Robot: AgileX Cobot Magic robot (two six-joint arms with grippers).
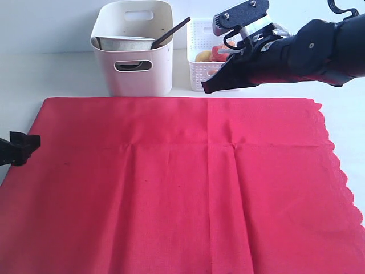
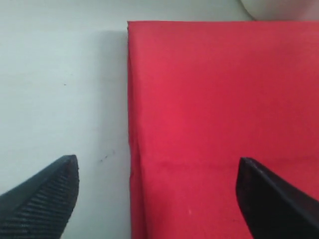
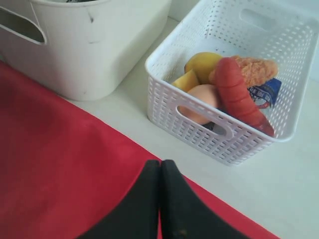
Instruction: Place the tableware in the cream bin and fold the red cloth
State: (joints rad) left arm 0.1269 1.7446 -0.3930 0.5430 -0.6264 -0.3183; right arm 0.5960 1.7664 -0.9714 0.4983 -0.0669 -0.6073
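The red cloth [image 1: 188, 182] lies flat over most of the table, its scalloped edge on the right. Behind it stands the cream bin [image 1: 134, 48] with tableware inside: a steel rim and a dark handle [image 1: 171, 31] stick out. My left gripper [image 1: 25, 145] is open at the cloth's left edge, one finger over the bare table and the other over the red cloth [image 2: 224, 99]. My right gripper [image 1: 208, 87] is shut and empty, hovering above the back edge of the red cloth [image 3: 55, 164], in front of the white lattice basket.
A white lattice basket [image 1: 208, 57] with food stands right of the bin. In the right wrist view the white lattice basket [image 3: 199, 124] holds a sausage [image 3: 237, 92], a lemon, an egg and cheese. The white table [image 2: 60, 89] shows left of the cloth.
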